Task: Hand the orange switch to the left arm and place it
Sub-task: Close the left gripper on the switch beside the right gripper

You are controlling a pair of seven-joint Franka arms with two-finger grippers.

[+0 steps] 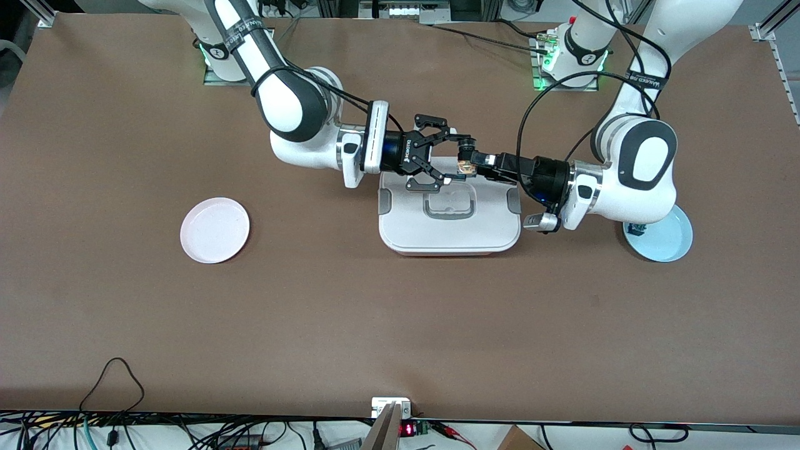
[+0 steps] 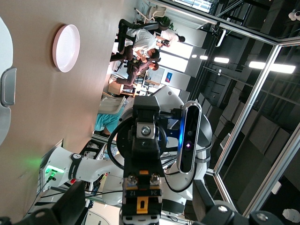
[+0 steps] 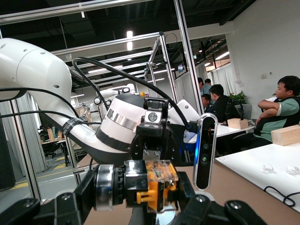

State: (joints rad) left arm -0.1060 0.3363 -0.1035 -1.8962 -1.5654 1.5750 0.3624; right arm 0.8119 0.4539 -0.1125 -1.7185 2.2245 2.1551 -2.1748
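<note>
- Bare table (image 1: 400, 325) stretched wide nearest the camera.
- The pink plate (image 1: 214, 230) and blue plate (image 1: 669, 245) sat near opposite ends of the table, with the box (image 1: 450, 234) midway and open table on each side.
- Over the box's farther edge, the right gripper (image 1: 458, 157) clamped the switch (image 1: 464, 167).
- The left gripper (image 1: 471, 160) met it there, fingers apart.

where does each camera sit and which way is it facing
Front view: high, facing the bases, looking down on the box; both arms show, right end effector facing left end effector over it.
Left wrist view: on the left wrist, facing the right arm; own open end effector partly shows.
Right wrist view: on the right wrist, facing the left arm; own end effector grips the orange switch.
Both wrist views share the orange switch.
</note>
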